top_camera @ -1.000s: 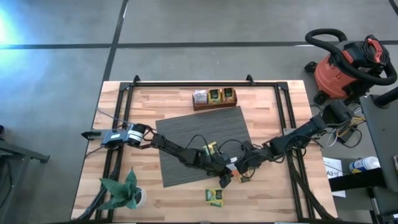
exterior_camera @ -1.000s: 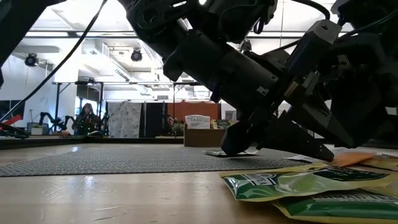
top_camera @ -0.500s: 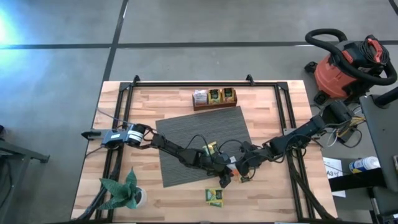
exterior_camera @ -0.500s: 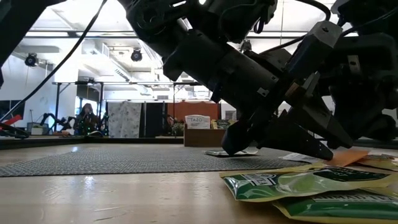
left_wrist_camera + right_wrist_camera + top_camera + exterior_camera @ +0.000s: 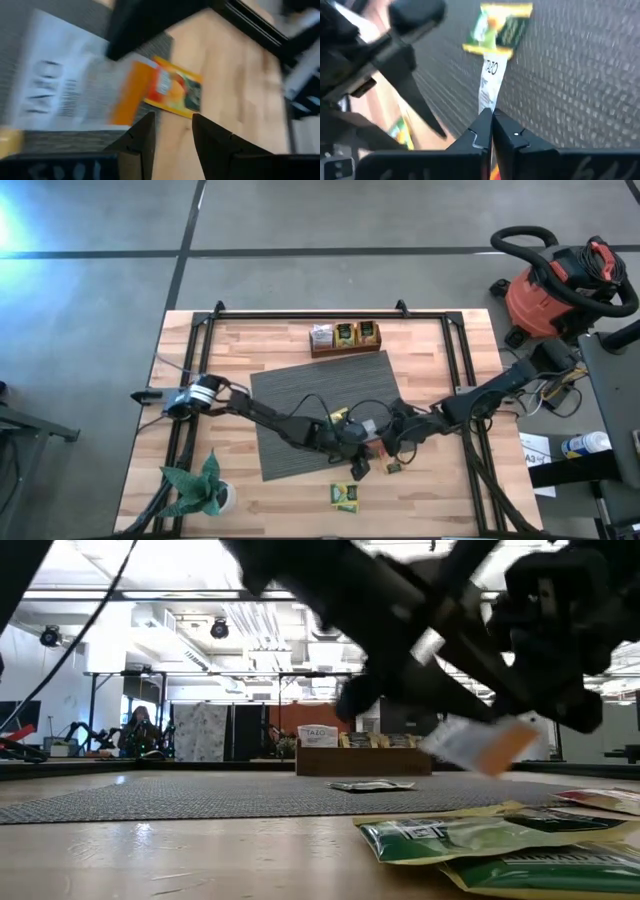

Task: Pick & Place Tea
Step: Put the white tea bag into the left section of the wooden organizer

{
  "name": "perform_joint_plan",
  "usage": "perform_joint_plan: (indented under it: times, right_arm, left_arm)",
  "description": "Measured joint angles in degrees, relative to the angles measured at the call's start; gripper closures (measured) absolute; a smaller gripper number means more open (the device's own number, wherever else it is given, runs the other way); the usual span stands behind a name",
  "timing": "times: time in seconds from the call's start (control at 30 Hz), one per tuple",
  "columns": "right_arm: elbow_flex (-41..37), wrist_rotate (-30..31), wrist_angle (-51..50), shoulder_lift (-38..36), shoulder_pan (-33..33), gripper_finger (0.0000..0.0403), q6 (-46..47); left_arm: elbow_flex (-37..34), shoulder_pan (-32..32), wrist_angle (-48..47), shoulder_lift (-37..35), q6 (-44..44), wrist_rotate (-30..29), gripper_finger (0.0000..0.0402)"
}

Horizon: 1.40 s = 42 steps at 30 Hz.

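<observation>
My right gripper [image 5: 491, 117] is shut on a white-and-orange tea packet [image 5: 478, 745] and holds it above the mat's near right corner [image 5: 378, 446]. My left gripper [image 5: 172, 137] is open just beside it [image 5: 356, 468] and touches nothing; the held packet [image 5: 70, 90] fills its view. An orange-yellow packet [image 5: 175, 92] lies flat at the grey mat's edge. A yellow-green packet [image 5: 497, 27] lies flat on the grey mat [image 5: 300, 395]. Green packets [image 5: 345, 497] lie flat on the wood near the front edge. My right gripper pinches the white-and-orange packet between its two fingers at the orange end [image 5: 488, 104]. The packet stands edge-on in the wrist view, and its white printed end [image 5: 491, 70] sticks out past the fingertips. It hangs tilted, clear of the table [image 5: 478, 745].
A brown box with upright tea packets [image 5: 345, 337] stands at the mat's far edge. A potted plant [image 5: 200, 490] sits at the near left corner. A black frame [image 5: 300, 313] runs around the table. A red shop vacuum [image 5: 560, 285] stands off the table's right.
My right gripper has risen from the table with the white-and-orange packet, which lay low by the mat's edge and now hangs clear. My left gripper has also risen, staying open.
</observation>
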Motion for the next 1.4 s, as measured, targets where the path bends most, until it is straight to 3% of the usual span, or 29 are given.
perform_joint_plan:
  times: [0.2,0.33,0.6,0.73,0.87,0.97,1.07,1.17,1.4]
  right_arm:
    - [0.2,8.5,-1.2,-6.2,0.0,0.0394,-1.5]
    - [1.4,13.4,-0.9,-8.6,-1.2,0.0394,-5.4]
    - [6.8,6.5,0.7,-7.6,-10.4,0.0394,-23.8]
    - [8.4,1.0,0.8,-6.4,-18.8,0.0394,-30.0]
    - [8.5,-13.0,6.9,-2.6,-29.7,0.0394,-35.1]
    - [9.3,-18.0,12.1,1.9,-36.3,0.0394,-36.6]
    - [11.9,-22.1,13.5,7.1,-41.3,0.0394,-38.9]
    - [16.4,-27.4,13.8,12.2,-44.9,0.0394,-42.2]
    - [27.9,-31.2,13.5,23.8,-48.7,0.0394,-45.7]
  left_arm:
    - [-0.5,-2.8,-14.2,-9.4,1.0,-17.6,0.0278]
    - [-3.9,-4.8,-19.1,-17.2,-3.0,-27.9,0.0278]
    - [-21.4,-2.1,-16.5,-34.9,-16.3,-30.2,0.0278]
    - [-33.4,2.4,-5.5,-45.1,-16.2,-27.5,0.0278]
    - [-43.8,8.5,6.9,-53.4,-13.2,-19.8,0.0278]
    - [-49.9,13.6,10.2,-57.8,-13.1,-17.2,0.0278]
    - [-54.1,18.9,11.1,-61.1,-13.4,-13.6,0.0278]
    - [-56.8,24.3,15.3,-62.5,-12.0,-5.8,0.0278]
    - [-58.5,35.8,17.1,-62.3,-7.3,8.4,0.0278]
